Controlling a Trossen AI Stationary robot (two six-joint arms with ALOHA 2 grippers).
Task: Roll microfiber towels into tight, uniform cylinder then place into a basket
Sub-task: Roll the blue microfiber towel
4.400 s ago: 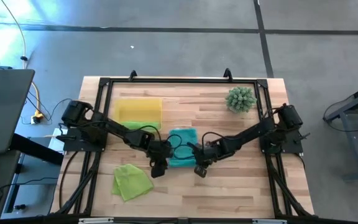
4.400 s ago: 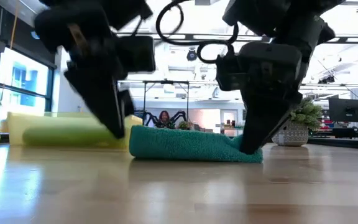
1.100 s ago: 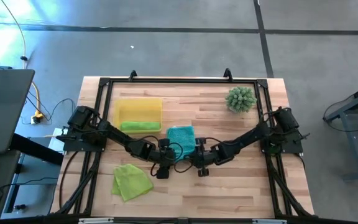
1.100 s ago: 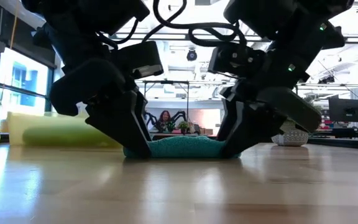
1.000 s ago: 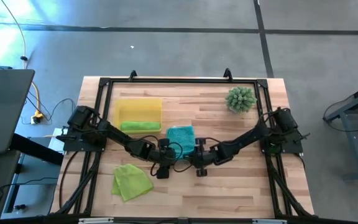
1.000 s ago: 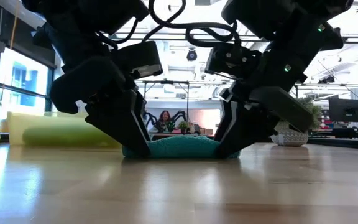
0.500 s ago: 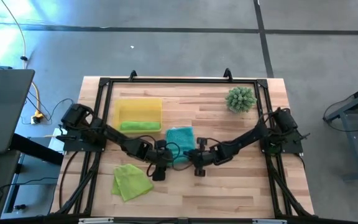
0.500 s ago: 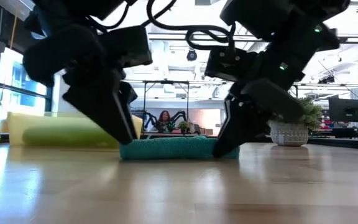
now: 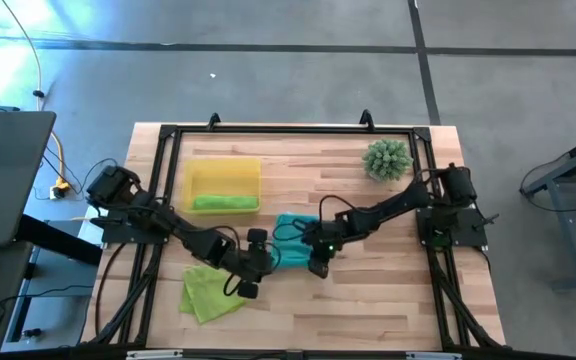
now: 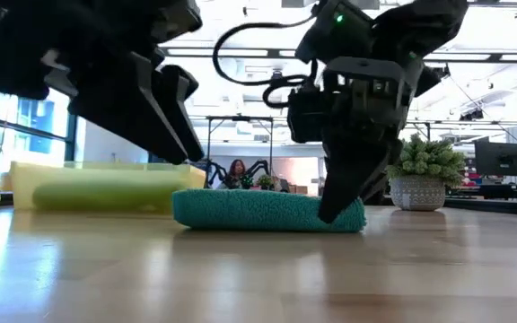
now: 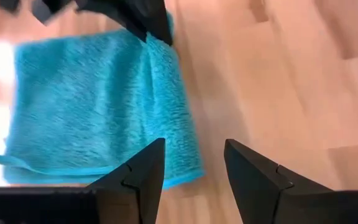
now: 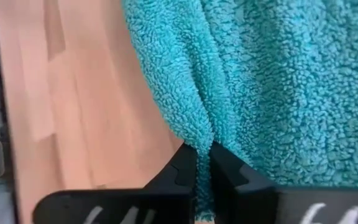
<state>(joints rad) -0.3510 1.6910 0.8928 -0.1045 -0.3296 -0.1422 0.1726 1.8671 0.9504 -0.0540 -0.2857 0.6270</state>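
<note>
The teal towel (image 9: 294, 240) lies flat, folded, at the table's middle. My right gripper (image 9: 316, 266) is shut on its near right corner. My left gripper (image 9: 240, 286) is open and empty, raised above the table (image 10: 179, 144) just left of the towel's near left corner (image 11: 185, 177). A rolled lime green towel (image 9: 225, 203) lies in the yellow basket (image 9: 194, 170) at the far left. Another lime green towel (image 9: 209, 292) lies crumpled at the near left. My right gripper pinches a raised fold of the teal towel at its near right corner (image 12: 199, 127) between its two fingers. The fingers slant down from the table's right side (image 10: 332, 208). The rest of the towel lies flat on the table.
A spiky green plant in a pot (image 9: 387, 159) stands at the far right. A black frame (image 9: 268, 130) runs round the table's edges. Bare wood (image 9: 368, 300) lies along the near side.
My left gripper has come off the teal towel's left end and risen. My right gripper stays on the towel's right end. The towel lies a little nearer than before.
</note>
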